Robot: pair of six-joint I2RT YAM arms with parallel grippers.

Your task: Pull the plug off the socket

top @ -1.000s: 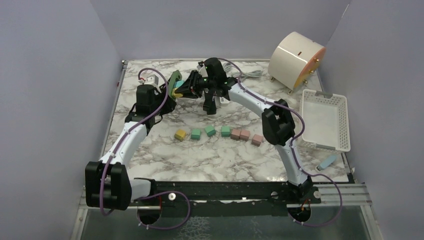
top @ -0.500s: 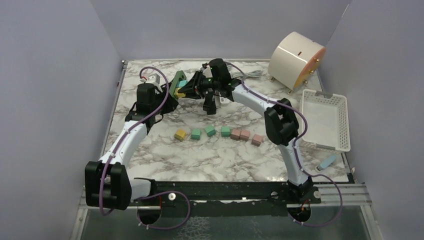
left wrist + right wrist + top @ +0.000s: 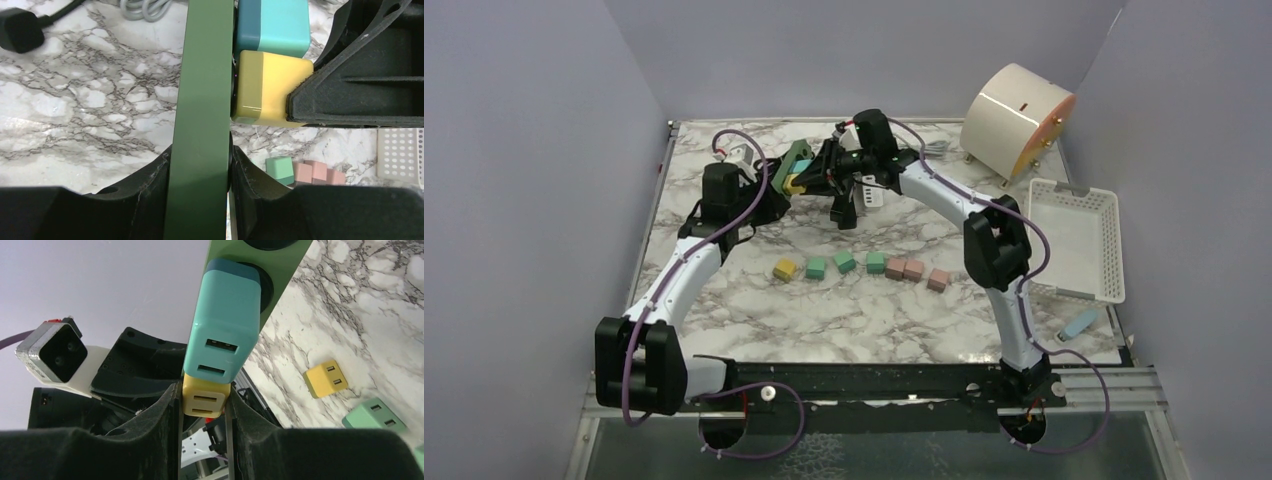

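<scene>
A green socket strip [image 3: 790, 166] is held off the table at the back middle. My left gripper [image 3: 201, 165] is shut on the green strip [image 3: 202, 100], one finger on each face. A yellow plug [image 3: 262, 87] and a teal plug [image 3: 272, 25] sit side by side in the strip. My right gripper [image 3: 205, 400] is shut on the yellow plug [image 3: 206, 399], with the teal plug [image 3: 225, 322] just above it in the strip [image 3: 260, 260]. In the top view the right gripper [image 3: 809, 180] meets the strip from the right and the left gripper [image 3: 769, 183] from the left.
A row of loose plugs [image 3: 859, 266], yellow, green and pink, lies mid-table. A white basket [image 3: 1076, 240] stands at the right, a cream drum [image 3: 1016, 115] at the back right. Grey cable [image 3: 929, 150] lies at the back. A small blue item [image 3: 1079, 323] lies near the front right.
Both grippers and the strip between them have shifted a little to the right and slightly up. The yellow plug is still seated against the strip.
</scene>
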